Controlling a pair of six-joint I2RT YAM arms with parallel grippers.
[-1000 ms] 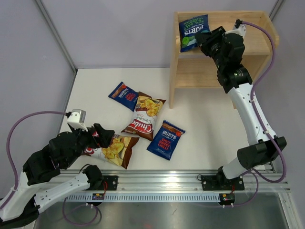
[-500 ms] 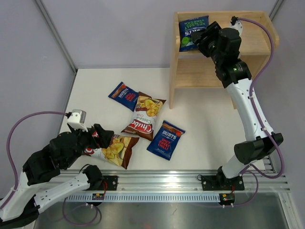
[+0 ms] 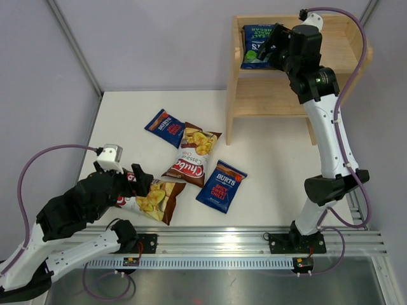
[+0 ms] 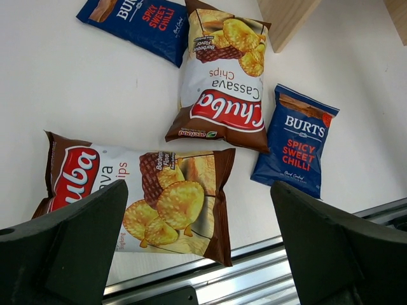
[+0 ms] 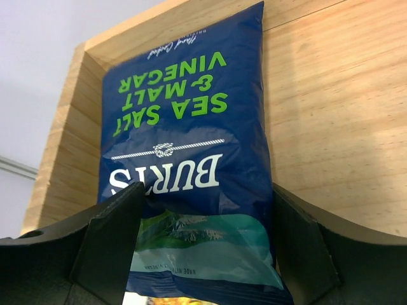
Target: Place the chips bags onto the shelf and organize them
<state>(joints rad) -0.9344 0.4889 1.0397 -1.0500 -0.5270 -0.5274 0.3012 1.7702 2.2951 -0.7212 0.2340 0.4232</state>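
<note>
A green-lettered Burts chips bag [image 3: 256, 46] [image 5: 191, 146] leans upside down against the back of the wooden shelf [image 3: 286, 95] on its top tier. My right gripper [image 3: 270, 47] [image 5: 206, 235] is open, with one finger on either side of the bag's lower end. Two brown-and-white Chuba bags [image 3: 151, 198] [image 3: 193, 157] and two red-lettered Burts bags [image 3: 165, 127] [image 3: 221, 185] lie flat on the white table. My left gripper [image 3: 137, 181] [image 4: 200, 248] hangs wide open above the near Chuba bag [image 4: 140, 197] and holds nothing.
The shelf's lower tier [image 3: 267, 105] holds nothing. A shelf side panel [image 4: 286, 19] stands just beyond the middle Chuba bag [image 4: 222, 82]. The metal rail [image 3: 254, 241] runs along the table's near edge. Grey walls enclose the left and back.
My right gripper has gone from nearly shut to open, letting go of the green-lettered Burts bag, and its wrist has turned. The left arm shifted slightly.
</note>
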